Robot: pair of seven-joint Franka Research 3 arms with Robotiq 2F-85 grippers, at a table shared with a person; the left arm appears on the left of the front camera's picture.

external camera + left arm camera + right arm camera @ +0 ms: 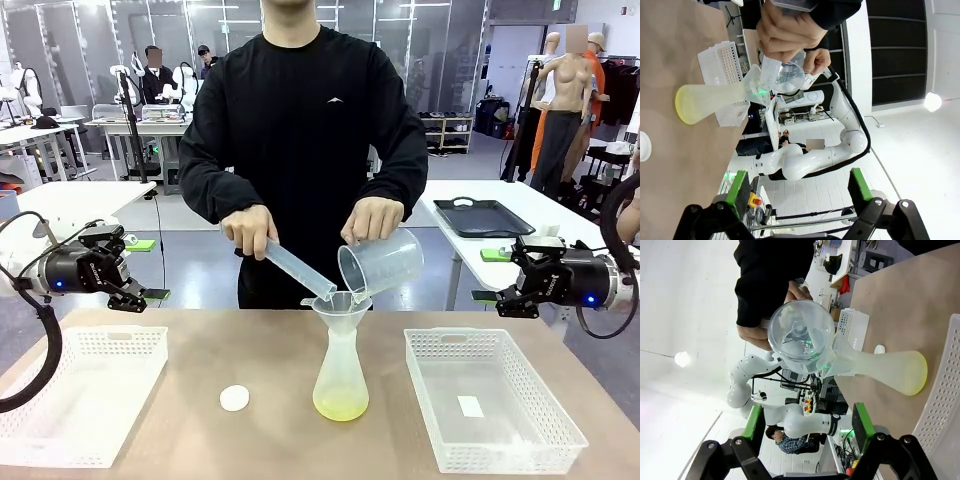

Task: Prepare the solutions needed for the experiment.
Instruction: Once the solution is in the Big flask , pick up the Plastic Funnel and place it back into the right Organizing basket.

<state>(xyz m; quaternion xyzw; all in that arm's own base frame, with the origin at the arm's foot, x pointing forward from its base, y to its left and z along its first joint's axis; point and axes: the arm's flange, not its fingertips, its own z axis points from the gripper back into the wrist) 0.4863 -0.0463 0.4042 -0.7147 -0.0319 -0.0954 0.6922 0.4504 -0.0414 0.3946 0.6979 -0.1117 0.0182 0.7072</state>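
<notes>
Two white perforated baskets are being shown at the table's near edge, a left basket (80, 390) and a right basket (495, 415), both resting flat on the tan table (200, 340). Between them, a frosted conical flask (340, 365) is standing upright near the table's middle, and a small white round disc (234, 398) is lying just beside it, toward the left basket. Pale yellow-green solution (340, 405) is sitting in the flask's bottom as a shallow layer. A translucent funnel (341, 304) is seated in the flask's neck. Across the table, a graduated cylinder (298, 270) is being tilted by the person's right hand (248, 230), its mouth at the funnel's rim. A clear beaker (380, 263) is being tipped over the same funnel by the person's left hand (372, 218). Whether liquid is running from either vessel cannot be told. The left gripper (148, 270) is being held in the air beyond the table's left side, its jaws spread wide around nothing. The right gripper (490, 276) is being held likewise off the right side, jaws wide and empty, pointing toward the flask.
</notes>
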